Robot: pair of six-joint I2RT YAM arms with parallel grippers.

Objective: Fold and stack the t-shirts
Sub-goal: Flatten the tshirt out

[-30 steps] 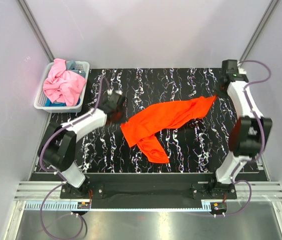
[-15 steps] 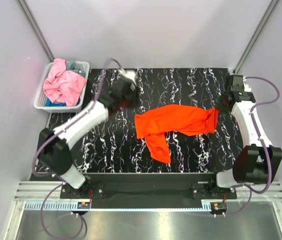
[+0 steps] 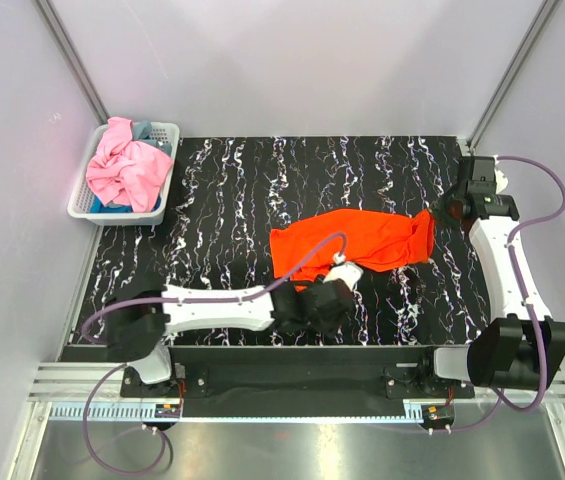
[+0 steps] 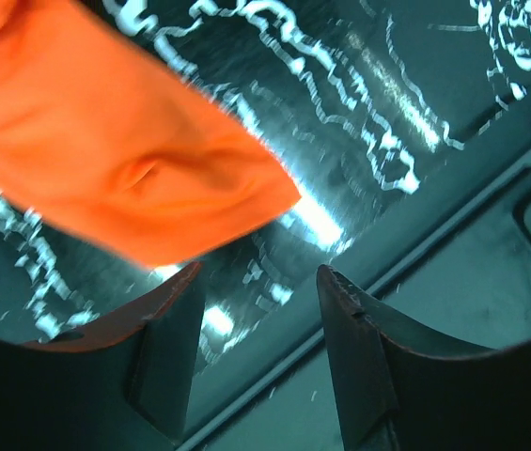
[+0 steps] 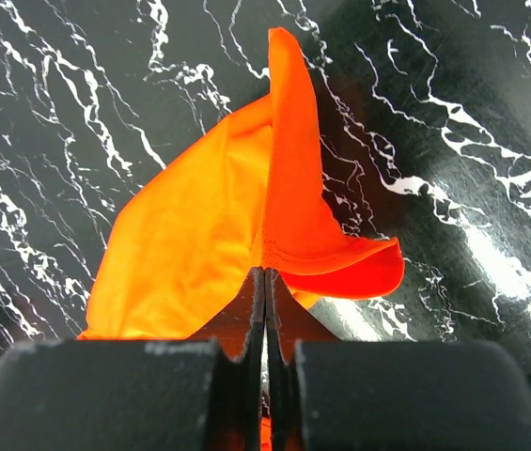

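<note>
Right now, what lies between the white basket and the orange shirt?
Only bare marbled table separates the basket from the orange shirt, as the top view shows.

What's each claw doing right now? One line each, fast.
Left claw: open, holding nothing, orange shirt just beyond its tips.
Right claw: closed on the orange shirt's edge.

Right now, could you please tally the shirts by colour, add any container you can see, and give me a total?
orange shirt, on the table: 1
pink shirt, in the basket: 1
blue-grey shirt, mostly hidden under the pink one: 1
white basket: 1
Total: 4
</note>
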